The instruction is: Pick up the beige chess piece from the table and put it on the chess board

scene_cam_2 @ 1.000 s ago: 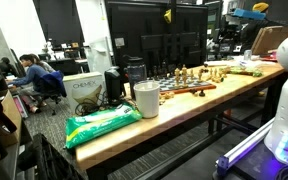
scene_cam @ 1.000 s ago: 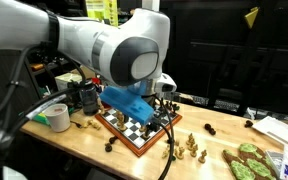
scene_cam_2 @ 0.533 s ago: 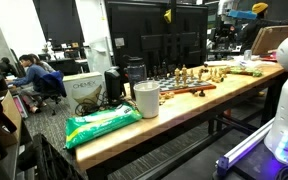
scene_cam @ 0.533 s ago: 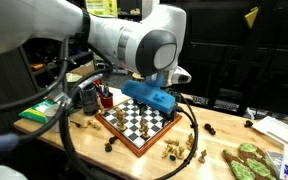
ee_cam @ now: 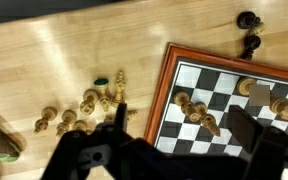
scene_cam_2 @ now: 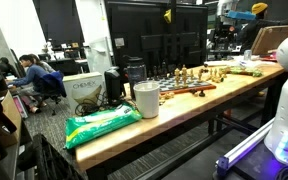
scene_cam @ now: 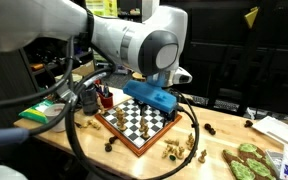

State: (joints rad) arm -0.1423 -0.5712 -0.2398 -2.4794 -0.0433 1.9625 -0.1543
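The chess board (ee_cam: 162, 95) has black and cream squares and a reddish-brown frame; it also shows in both exterior views (scene_cam: 112, 128) (scene_cam_2: 191, 91). Several beige chess pieces (ee_cam: 84, 105) lie and stand on the light-wood table (ee_cam: 54, 50) left of the board; they also show in an exterior view (scene_cam: 180, 148). A few beige pieces (ee_cam: 196, 111) stand on the board. My gripper (ee_cam: 181, 121) is open and empty above the board's left part, and those pieces stand well below its fingers (ee_cam: 242, 126). In an exterior view the jaws show below the blue wrist part (scene_cam: 150, 98).
Two black pieces (ee_cam: 248, 30) stand on the table beyond the board's corner. Green items (scene_cam: 249, 160) lie at the table end, and black pieces (scene_cam: 212, 128) lie nearby. A white cup (scene_cam_2: 146, 98) and a green bag (scene_cam_2: 102, 122) sit on the table. Cables hang near the board.
From one second ago the arm swung rightward over the board in the exterior view. In the last half second it has hardly moved.
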